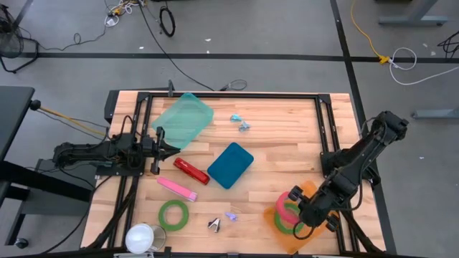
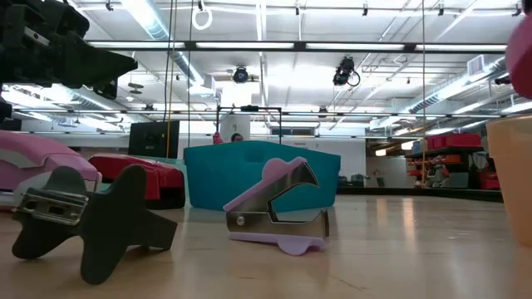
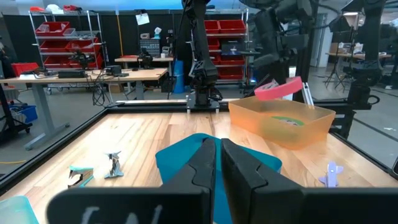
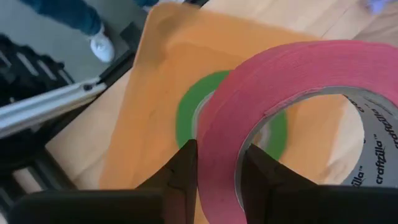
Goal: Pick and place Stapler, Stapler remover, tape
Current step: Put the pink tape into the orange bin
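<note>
My right gripper (image 1: 300, 206) is shut on a pink tape roll (image 4: 292, 93) above an orange bin (image 1: 310, 233) at the near right. A green tape roll (image 4: 186, 115) lies flat in the bin. My left gripper (image 1: 163, 147) is shut and empty at the left, above the table, pointing at a blue case (image 1: 230, 165). A red stapler (image 1: 191, 170) and a pink stapler (image 1: 176, 188) lie on the table near it. A second green roll (image 1: 173, 213), a black staple remover (image 1: 214, 225) and a purple one (image 1: 231, 214) lie near the front edge. My right gripper pinches the pink roll's wall (image 4: 219, 146), one finger (image 4: 261, 177) inside the roll's hole and one (image 4: 183, 171) outside it. The fingers come from above, slanting down. The roll is tilted and lifted clear, over the bin and the green roll in it.
A clear teal tray (image 1: 183, 120) lies at the far left, two small blue staple removers (image 1: 240, 122) at the far middle, and a white roll (image 1: 141, 238) at the near left corner. Black rails frame the table. Bare wood shows in the far right part.
</note>
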Robot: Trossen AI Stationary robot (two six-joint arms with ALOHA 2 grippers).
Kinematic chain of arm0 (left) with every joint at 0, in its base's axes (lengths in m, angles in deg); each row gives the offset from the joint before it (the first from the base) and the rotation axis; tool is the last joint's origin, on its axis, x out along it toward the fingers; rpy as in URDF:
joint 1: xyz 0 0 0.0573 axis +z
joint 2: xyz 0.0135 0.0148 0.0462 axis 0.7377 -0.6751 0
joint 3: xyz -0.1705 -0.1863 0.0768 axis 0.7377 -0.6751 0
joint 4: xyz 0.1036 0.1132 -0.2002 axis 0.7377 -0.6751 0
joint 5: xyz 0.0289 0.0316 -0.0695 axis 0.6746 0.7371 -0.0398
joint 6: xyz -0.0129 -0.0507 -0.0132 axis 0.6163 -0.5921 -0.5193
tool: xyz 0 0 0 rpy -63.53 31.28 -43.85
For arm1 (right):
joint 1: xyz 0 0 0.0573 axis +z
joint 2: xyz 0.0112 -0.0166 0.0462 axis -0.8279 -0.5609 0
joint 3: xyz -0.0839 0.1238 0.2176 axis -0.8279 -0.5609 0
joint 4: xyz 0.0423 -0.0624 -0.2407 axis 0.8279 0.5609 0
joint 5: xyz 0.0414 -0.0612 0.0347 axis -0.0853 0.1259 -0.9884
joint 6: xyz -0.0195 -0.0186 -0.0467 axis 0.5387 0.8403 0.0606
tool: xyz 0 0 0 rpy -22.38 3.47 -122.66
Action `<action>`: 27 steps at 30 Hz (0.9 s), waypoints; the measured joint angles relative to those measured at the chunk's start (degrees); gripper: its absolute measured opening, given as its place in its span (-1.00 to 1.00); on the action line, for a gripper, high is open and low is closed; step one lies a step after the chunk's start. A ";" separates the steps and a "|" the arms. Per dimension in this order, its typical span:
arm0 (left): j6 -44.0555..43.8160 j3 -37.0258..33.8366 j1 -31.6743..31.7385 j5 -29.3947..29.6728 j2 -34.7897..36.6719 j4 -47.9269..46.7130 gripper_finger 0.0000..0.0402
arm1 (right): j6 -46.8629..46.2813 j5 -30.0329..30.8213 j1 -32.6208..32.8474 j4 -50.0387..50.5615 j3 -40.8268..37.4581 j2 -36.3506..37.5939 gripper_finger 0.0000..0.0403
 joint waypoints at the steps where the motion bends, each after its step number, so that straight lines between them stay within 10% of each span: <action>1: 0.00 0.00 0.00 0.00 0.01 0.00 -0.85 | -0.05 0.01 0.38 0.04 -0.46 0.00 -0.58; 27: 0.01 0.01 -0.01 0.00 0.01 0.00 -0.85 | -6.20 0.12 7.43 -7.31 -5.50 -1.75 -0.58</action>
